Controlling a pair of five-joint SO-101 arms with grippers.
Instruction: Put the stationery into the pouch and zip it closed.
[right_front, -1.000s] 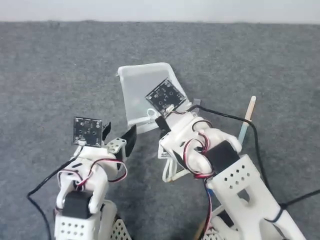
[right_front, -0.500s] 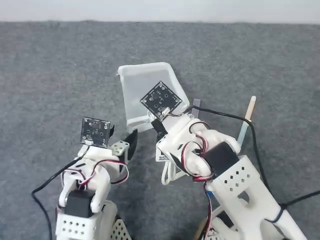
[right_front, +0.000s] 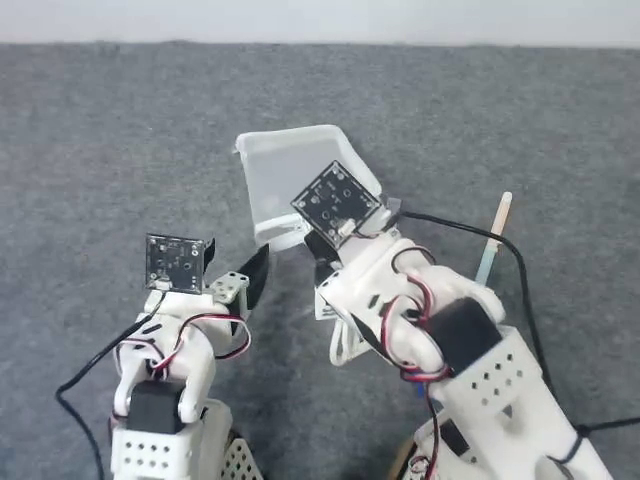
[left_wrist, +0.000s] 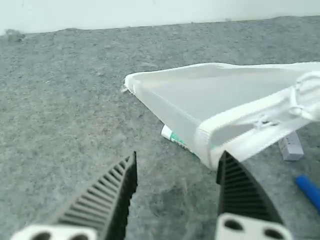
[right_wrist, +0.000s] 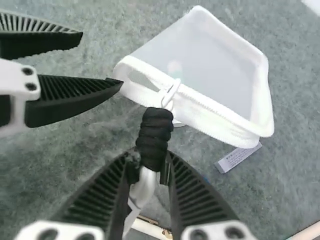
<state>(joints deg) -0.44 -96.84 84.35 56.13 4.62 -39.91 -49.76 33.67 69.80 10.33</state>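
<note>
Pouch (right_front: 290, 170) mouth looks unzipped; pen (right_front: 494, 238) outside at right. My right gripper (right_wrist: 150, 159) pinches black zipper pull (right_wrist: 156, 127), left gripper (left_wrist: 178, 159) gapes empty by pouch. Loading, zipping remain.

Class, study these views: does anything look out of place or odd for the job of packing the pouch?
Yes. The right hand pinches the black zip pull of the pouch, yet a slim pen lies out on the carpet, and a green-and-white item pokes out from beneath the pouch.
</note>
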